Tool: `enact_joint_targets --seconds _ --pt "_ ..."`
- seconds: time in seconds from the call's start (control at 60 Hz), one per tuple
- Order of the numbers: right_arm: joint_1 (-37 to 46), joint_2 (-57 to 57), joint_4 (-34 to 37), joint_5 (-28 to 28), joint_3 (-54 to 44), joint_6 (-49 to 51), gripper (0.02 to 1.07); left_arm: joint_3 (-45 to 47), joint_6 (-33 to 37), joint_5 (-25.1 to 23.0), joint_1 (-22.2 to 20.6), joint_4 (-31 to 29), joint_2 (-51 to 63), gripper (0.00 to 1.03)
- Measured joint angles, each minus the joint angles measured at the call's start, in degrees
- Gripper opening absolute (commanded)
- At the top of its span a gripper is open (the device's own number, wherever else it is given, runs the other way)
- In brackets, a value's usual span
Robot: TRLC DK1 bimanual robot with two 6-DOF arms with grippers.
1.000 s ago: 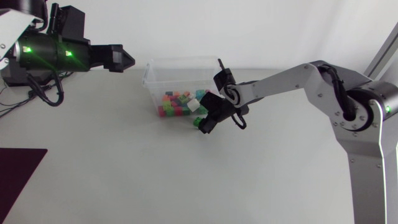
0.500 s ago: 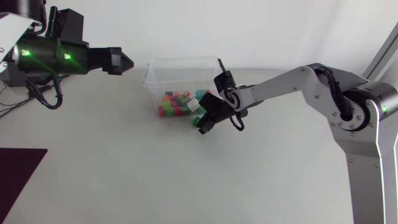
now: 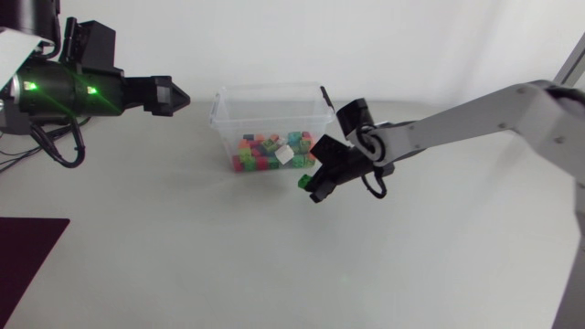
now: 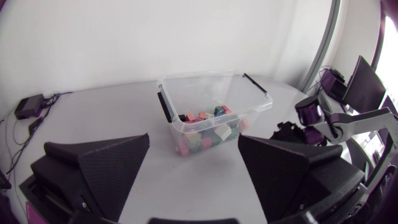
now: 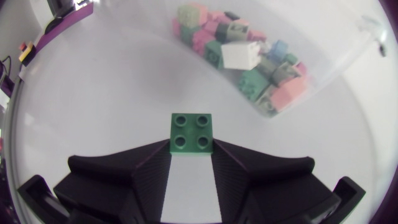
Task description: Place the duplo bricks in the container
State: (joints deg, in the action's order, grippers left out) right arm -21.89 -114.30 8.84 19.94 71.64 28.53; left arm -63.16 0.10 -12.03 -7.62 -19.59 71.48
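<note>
A clear plastic container (image 3: 270,92) stands at the back middle of the table, holding several coloured duplo bricks (image 3: 265,151) with a white one (image 3: 285,155) on top. My right gripper (image 3: 313,186) is just off the container's front right corner, shut on a green brick (image 3: 305,181). In the right wrist view the green brick (image 5: 191,132) sits studs-up between the fingers of the right gripper (image 5: 191,151), with the container (image 5: 323,68) ahead. My left gripper (image 3: 174,94) hovers left of the container; in the left wrist view the left gripper (image 4: 193,144) is open and empty, facing the container (image 4: 205,78).
A dark mat (image 3: 27,256) lies at the table's front left corner. A small black box with cables (image 4: 28,107) rests at the far left edge.
My right gripper has moved a little to the right and forward with the green brick, away from the container's front wall. The left arm drew back slightly to the left.
</note>
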Motion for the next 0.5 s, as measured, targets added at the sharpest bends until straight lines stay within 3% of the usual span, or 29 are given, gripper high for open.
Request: enact_joint_targets --seconds 0.267,0.5 --pt "1.44 17.55 -0.02 0.87 -0.98 -4.2 0.31 2.6 0.44 0.0 0.42 -0.94 -4.44 0.99" --pt "1.38 19.04 -0.42 0.02 1.51 -9.4 0.31 9.46 2.43 2.03 1.57 -0.9 -11.04 0.99"
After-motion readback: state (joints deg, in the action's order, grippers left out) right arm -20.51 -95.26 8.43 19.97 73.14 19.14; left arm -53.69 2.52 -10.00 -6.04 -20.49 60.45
